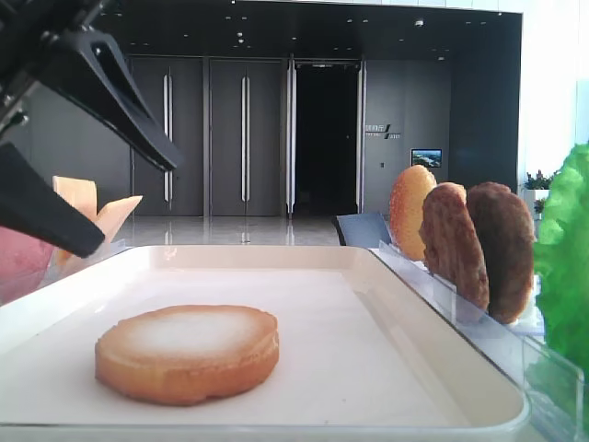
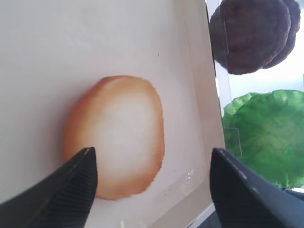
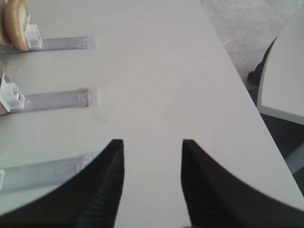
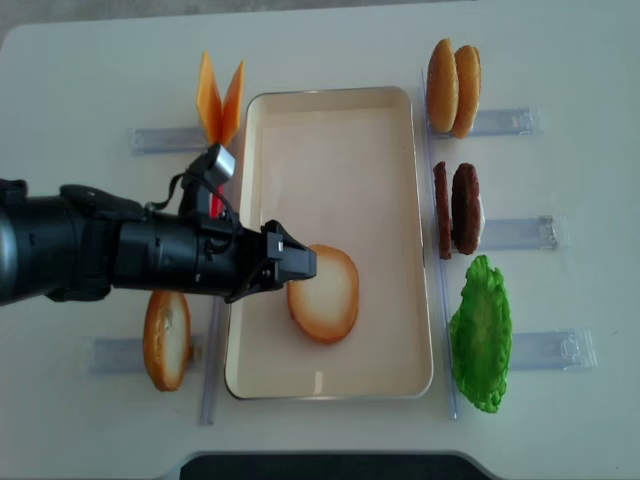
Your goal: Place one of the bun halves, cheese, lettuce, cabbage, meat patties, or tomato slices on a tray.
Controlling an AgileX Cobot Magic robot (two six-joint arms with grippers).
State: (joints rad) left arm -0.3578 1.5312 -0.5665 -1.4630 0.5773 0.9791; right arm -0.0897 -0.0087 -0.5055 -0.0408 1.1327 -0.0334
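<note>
**newbie_ops:** So the bun half (image 4: 324, 293) is lying flat on the tray (image 4: 335, 110), pale cut face up, a bit toward the tray's left rim and nearer its front end. Is that placement basically done?

**gripguy:** Looks done to me. The left gripper (image 4: 296, 264) hangs over the bun half's left edge with its jaws spread wide. In the left wrist view both fingers (image 2: 61, 190) stand clear of the crust and nothing sits between them, so the bun half looks released.

**newbie_ops:** What's the clean way to finish the step then?

**gripguy:** Go straight up first, not sideways. Both fingers are already above the bun half, so going straight up shouldn't nudge the bun half across the tray. Keep the jaws wide until they're clear of the rim.

**newbie_ops:** Anything nearby to worry about?

**gripguy:** The cheese (image 4: 220, 98) stands just outside the tray's far left corner, so I'd avoid swinging that way. The meat patties (image 4: 456, 208) and lettuce (image 4: 482, 335) are past the tray's right rim, well apart from this arm.

**newbie_ops:** And the right gripper (image 3: 153, 185)?

**gripguy:** Parked over bare table, jaws apart, holding nothing.
</note>
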